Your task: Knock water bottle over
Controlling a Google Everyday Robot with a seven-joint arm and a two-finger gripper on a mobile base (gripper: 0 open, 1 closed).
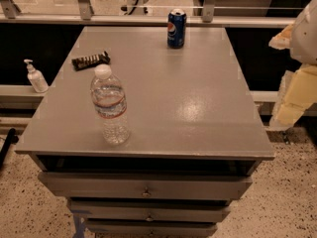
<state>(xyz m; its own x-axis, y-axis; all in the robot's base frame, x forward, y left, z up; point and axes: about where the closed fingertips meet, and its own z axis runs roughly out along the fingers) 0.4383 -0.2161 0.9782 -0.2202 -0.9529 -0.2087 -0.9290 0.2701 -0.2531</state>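
Note:
The water bottle (109,105), clear ribbed plastic with a white cap and a red, white and blue label band, stands upright near the front left of the grey table top (188,98). My gripper (293,99) shows as pale yellow and white parts at the right edge of the view. It is beyond the table's right side, far from the bottle, and holds nothing that I can see.
A blue Pepsi can (176,28) stands at the table's back edge. A dark snack bar (90,60) lies at the back left. A small white pump dispenser (35,77) stands on a ledge left of the table. Drawers (146,187) sit below the top.

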